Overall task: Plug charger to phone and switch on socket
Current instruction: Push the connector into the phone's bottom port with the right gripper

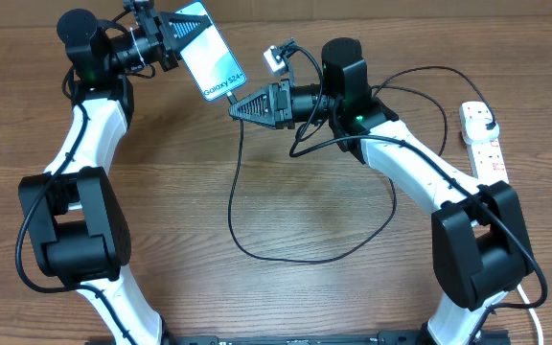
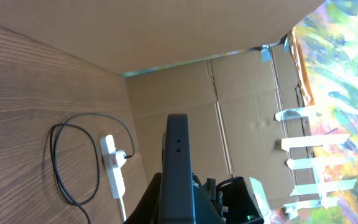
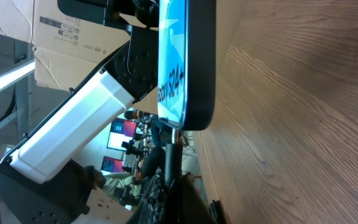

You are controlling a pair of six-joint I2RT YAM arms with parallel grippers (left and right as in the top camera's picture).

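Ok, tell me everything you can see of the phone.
The phone is a flat rectangle with a light blue screen, a white band reading Galaxy S24+ at one end and a thin dark edge. The left end effector grips the other end, holding it tilted above the table. The charger tip, held by the right end effector, meets the banded end.

Glossy phone (image 1: 206,50) screen; matt wood-grain table (image 1: 190,287); smooth wht plastic socket (image 1: 487,144).
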